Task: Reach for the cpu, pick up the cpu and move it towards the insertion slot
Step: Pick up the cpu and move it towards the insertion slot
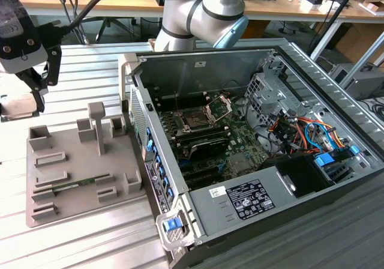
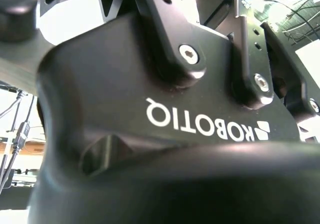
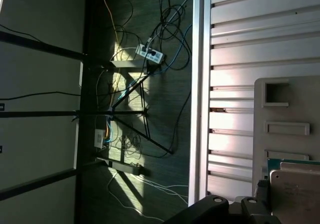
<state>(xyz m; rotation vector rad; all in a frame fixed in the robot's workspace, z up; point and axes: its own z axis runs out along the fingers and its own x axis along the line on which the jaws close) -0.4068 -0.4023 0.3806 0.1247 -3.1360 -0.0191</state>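
In the exterior view my gripper (image 1: 33,101) hangs at the far left, above the slatted metal table and just beyond the far left corner of the grey tray (image 1: 72,191). It is shut on the cpu (image 1: 18,108), a small whitish square chip with a tan rim held off the table. The first wrist view shows the cpu (image 3: 295,196) close up beside a black finger (image 3: 260,190), with the tray (image 3: 285,109) behind it. The insertion slot (image 1: 195,120), a dark square socket with its silver frame raised, lies on the motherboard inside the open computer case, near the exterior view's middle.
The open computer case (image 1: 252,59) has raised metal walls. The robot arm's base (image 1: 204,11) stands behind it. A long green memory stick (image 1: 75,186) lies in the tray, which also has upright posts (image 1: 97,125). Past the table edge, cables and a tripod (image 3: 135,109) cover the floor.
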